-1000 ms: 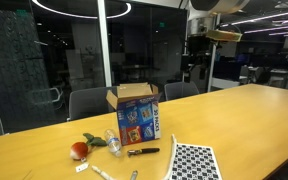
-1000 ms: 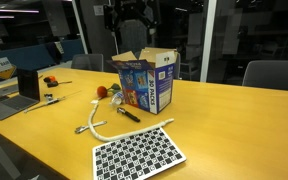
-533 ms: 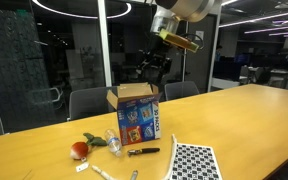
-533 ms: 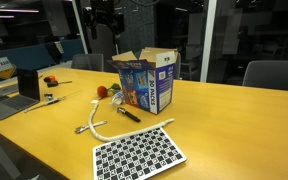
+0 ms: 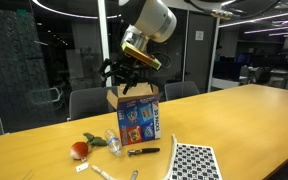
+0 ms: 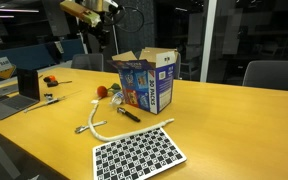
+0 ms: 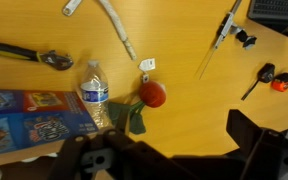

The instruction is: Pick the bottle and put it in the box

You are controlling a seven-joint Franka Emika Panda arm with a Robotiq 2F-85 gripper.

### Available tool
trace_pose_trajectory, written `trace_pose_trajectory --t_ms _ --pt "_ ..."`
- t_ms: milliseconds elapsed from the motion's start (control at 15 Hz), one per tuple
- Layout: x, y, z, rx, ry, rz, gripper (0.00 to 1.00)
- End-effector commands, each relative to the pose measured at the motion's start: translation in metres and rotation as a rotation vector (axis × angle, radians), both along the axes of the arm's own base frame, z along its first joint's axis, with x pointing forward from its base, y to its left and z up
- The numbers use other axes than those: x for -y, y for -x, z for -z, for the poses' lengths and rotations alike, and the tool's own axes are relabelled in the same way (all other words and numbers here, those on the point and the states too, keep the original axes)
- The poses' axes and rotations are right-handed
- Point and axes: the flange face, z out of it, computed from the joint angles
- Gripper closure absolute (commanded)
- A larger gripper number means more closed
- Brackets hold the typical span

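The small clear bottle (image 7: pixel 95 92) lies on its side on the wooden table, between the box and a red round fruit with green leaves (image 7: pixel 152 93). It also shows in an exterior view (image 5: pixel 112 140). The box (image 5: pixel 136 112) stands upright with its brown flaps open and its blue printed front showing; it also shows in the other exterior view (image 6: pixel 149 80) and at the wrist view's left edge (image 7: pixel 34 115). My gripper (image 5: pixel 117 72) hangs high above the table, over the box's side, open and empty. Its dark fingers fill the bottom of the wrist view (image 7: pixel 174 150).
A black hand tool (image 5: pixel 144 152) lies in front of the box. A checkered sheet (image 5: pixel 194 162) lies near the front edge. A white cable (image 6: pixel 97 125) and a laptop (image 6: pixel 24 85) lie on the table. Office chairs stand behind it.
The arm has swung across the scene to a spot above the box and bottle. Nothing on the table has moved.
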Motion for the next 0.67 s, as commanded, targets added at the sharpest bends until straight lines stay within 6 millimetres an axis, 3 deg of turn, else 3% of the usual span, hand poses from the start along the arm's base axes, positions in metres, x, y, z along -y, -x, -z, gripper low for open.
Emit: trace_pose_trajectory --t_ms 0,333,600 --pt "-0.052 -0.017 0.011 -0.044 -0.097 -0.012 0.0" --pt "-0.117 -0.008 0.049 -0.078 -0.095 -0.095 0.0" --pt "-0.131 -0.007 0.109 -0.123 -0.01 -0.172 0.0"
